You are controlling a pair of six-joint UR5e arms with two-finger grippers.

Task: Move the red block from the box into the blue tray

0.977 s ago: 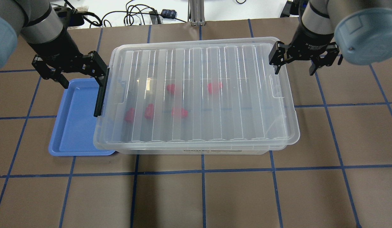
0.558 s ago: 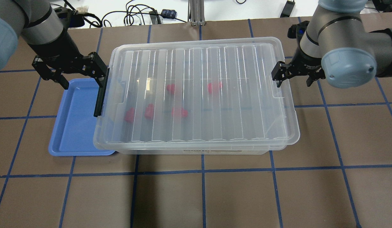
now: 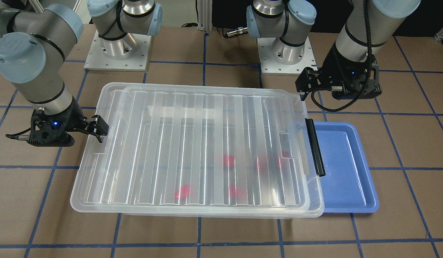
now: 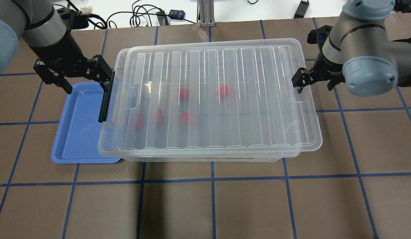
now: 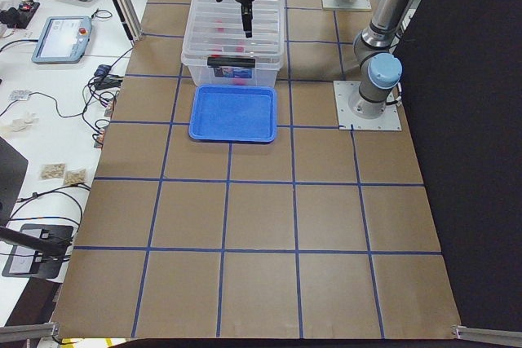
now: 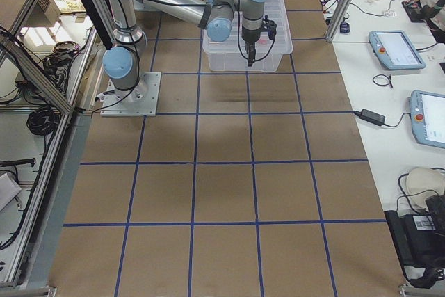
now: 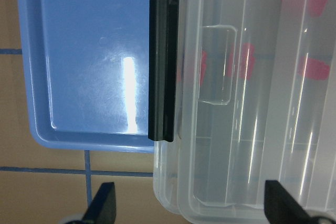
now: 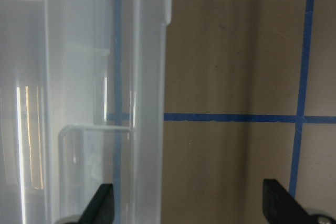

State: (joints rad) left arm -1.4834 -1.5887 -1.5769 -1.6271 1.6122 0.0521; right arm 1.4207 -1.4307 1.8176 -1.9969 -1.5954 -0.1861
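Table [image 4: 225,205]: covered in brown paper, marked off in squares with blue tape.

Box [image 4: 205,158]: set across the middle of the table, long side facing the robot. It is covered by the ribbed clear lid [image 4: 258,99]. The lid is seen to sit off-centre, overhanging the box at the robot's right end, while a strip of box rim is exposed at the left end.

Blue tray [image 4: 75,132]: laid flat on the table just beside the box's left end. Its edge next to the box is overlapped by the box rim in the overhead view. Nothing is seen in it.

Black latch bar [image 4: 105,99]: found along the box's left end, above the tray's edge.

Left gripper [image 4: 85,79]: held above the far end of the tray and the box's left rim. The jaws are spread wide and nothing is gripped. In the left wrist view the latch and box edge are framed between the fingertips [image 7: 102,205].

Right gripper [image 4: 315,83]: held at the lid's right end, jaws spread wide, nothing clamped. One finger is placed at the lid's rim; contact cannot be confirmed.

Red blocks [image 4: 183,93]: five counted through the lid, all inside the box on its floor, four in the left half, one just right of the middle. Three are ranged in a nearer row, two farther back.
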